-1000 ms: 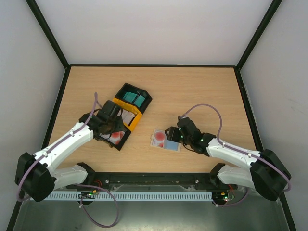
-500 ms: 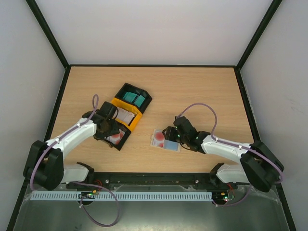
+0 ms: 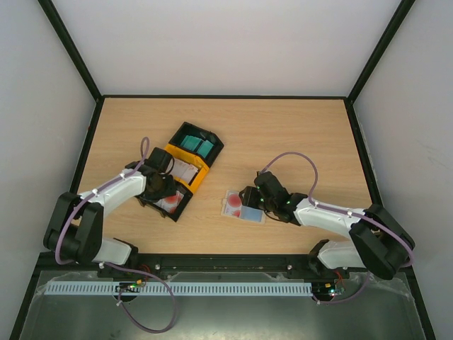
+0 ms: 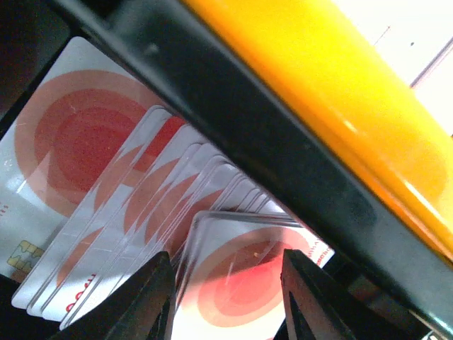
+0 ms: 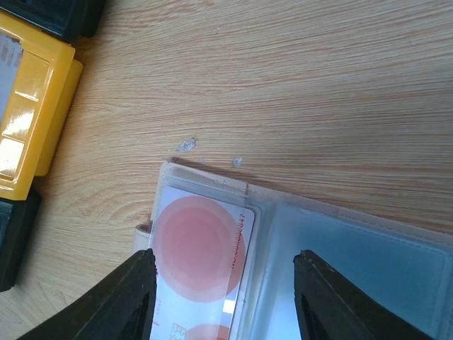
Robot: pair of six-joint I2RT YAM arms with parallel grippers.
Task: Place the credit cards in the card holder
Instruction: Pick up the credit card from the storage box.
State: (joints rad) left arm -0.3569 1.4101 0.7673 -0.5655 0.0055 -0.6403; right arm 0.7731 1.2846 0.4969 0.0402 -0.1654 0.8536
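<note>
One red-marked card [image 4: 244,280] between left jaws; left elbow [image 3: 71,228] shifted forward.

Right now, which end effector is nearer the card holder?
Right. The right end effector sits over the open card holder; the left end effector is off at the black bin of cards.

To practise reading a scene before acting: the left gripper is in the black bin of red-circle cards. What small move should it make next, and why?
Probably close the left gripper on the front card and lift it. Its fingers flank that card in the black bin, while the card holder lies open under the right gripper with one clear sleeve apparently free.
</note>
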